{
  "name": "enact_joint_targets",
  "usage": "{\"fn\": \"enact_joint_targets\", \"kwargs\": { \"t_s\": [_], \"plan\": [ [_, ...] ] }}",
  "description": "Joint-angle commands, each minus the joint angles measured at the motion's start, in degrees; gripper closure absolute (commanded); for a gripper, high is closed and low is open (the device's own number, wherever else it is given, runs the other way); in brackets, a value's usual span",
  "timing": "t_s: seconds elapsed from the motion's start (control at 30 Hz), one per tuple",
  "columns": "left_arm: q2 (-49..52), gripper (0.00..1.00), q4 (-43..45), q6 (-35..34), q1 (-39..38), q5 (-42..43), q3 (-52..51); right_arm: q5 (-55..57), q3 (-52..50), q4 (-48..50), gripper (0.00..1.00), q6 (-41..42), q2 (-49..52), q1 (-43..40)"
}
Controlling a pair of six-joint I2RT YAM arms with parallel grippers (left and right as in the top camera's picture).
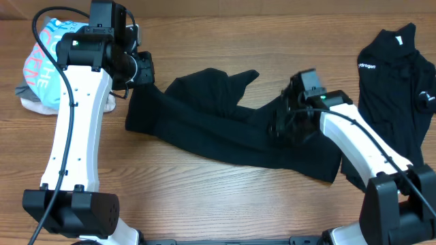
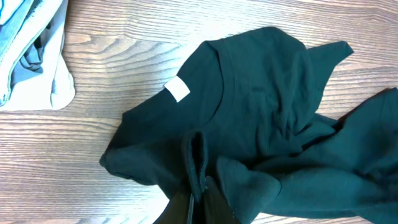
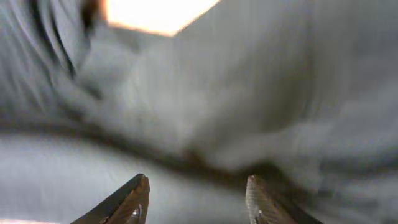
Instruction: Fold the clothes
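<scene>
Looking down from the overhead camera, I see a black shirt (image 1: 204,116) lying rumpled across the middle of the table (image 1: 204,197), stretched between my two arms. The left gripper (image 1: 142,68) sits at the shirt's upper left corner. On the left wrist view its jaws are clenched on a raised fold of the black cloth at the bottom edge, and the white neck tag (image 2: 177,89) shows just beyond, inside the collar. The right gripper (image 1: 287,122) is moving just above the shirt's right part. Its wrist view is badly blurred, but the two fingertips (image 3: 140,196) stand apart with dark fabric close in front of them. I cannot tell whether any cloth sits between them. A second black shirt (image 1: 398,75) with small white lettering (image 1: 368,66) lies at the far right, partly under the right arm. A light-blue lettered tee (image 1: 44,58) is bunched at the far left on a pale garment (image 1: 34,103).
</scene>
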Motion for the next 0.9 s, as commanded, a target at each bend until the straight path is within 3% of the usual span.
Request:
{"fn": "enact_joint_targets", "kwargs": {
  "t_s": [0.0, 0.17, 0.37, 0.7, 0.87],
  "plan": [
    [-0.26, 0.96, 0.35, 0.79, -0.15, -0.83, -0.20, 6.49, 0.79, 3.76, 0.46, 0.63, 0.48, -0.17],
    [-0.26, 0.96, 0.35, 0.79, -0.15, -0.81, -0.20, 12.57, 0.76, 7.80, 0.46, 0.98, 7.02, -0.28],
    [-0.26, 0.96, 0.37, 0.79, -0.15, -0.81, -0.20, 18.88, 0.74, 9.66, 0.44, 2.54, 8.15, -2.14],
    [-0.26, 0.96, 0.35, 0.79, -0.15, -0.81, -0.20, 14.08, -0.24, 10.40, 0.45, 2.54, 9.81, -3.76],
    [-0.26, 0.96, 0.35, 0.79, -0.15, -0.81, -0.20, 11.04, -0.28, 10.36, 0.67, 2.54, 11.10, -3.76]
  ]
}}
